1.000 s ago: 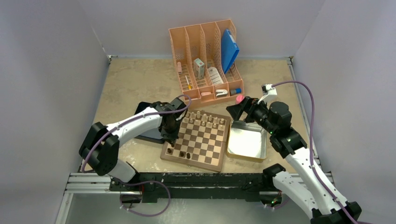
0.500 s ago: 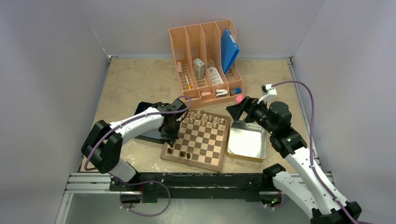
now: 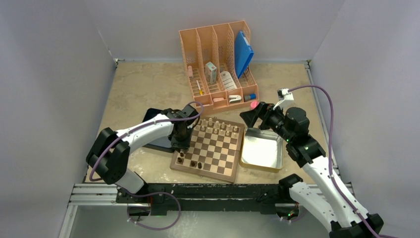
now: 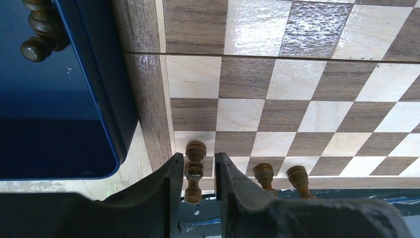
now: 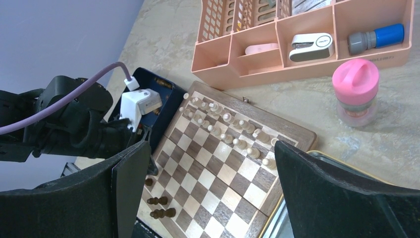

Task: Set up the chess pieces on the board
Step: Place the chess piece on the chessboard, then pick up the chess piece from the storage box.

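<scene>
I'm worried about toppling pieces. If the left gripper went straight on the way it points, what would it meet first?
The left gripper straddles a dark chess piece, so that piece probably comes first, then the board beneath it; depth is unclear.

Soft, even light from above fills the overhead view, and shadows there are faint. In my left wrist view the board point(image 4: 297, 89) throws white glare off its far glossy squares, while my left fingers point(image 4: 168, 198) sit dark and soft-edged. My right fingers point(image 5: 341, 198) blur to flat black.
</scene>
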